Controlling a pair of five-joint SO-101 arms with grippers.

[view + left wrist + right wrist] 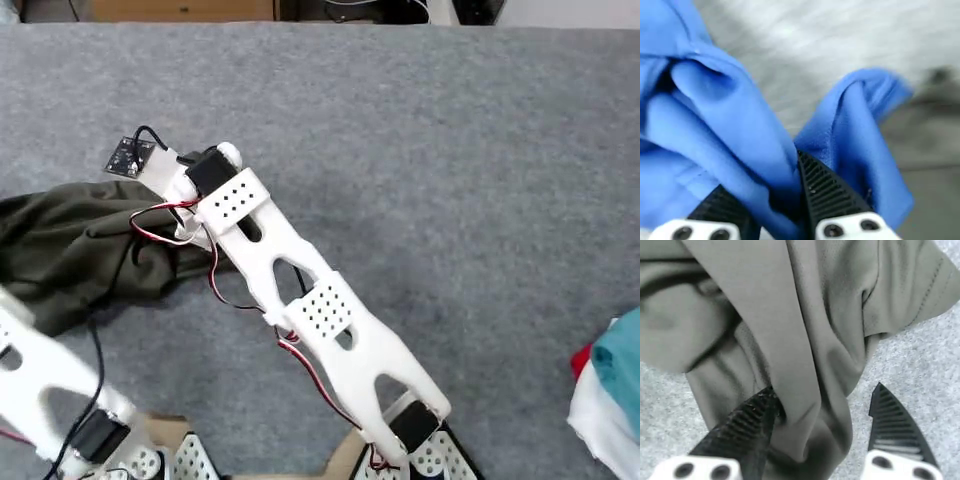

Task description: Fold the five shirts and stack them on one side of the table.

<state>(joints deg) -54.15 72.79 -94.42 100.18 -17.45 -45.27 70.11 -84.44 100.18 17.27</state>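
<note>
Fingers of the right gripper stand wide open at the olive shirt. One ribbed pad presses against a fold of the cloth and the other sits clear of it above bare grey worktop, so nothing is clamped yet. The left gripper is closed tight on a fold of a blue shirt, which bunches and drapes to either side of its pads.

The olive shirt lies crumpled, with the right arm stretched across to it and the left arm just beside it, on the side of the arm bases. A small heap of other shirts, teal, red and white, sits well apart from the olive shirt, at the opposite edge.

Both garments look thin, light and limp; they will likely sag, slide and double over rather than keep a shape. Pinching a bunched middle would probably drag several layers, so a hem, shoulder seam or corner seems the better hold for spreading the olive shirt flat.
</note>
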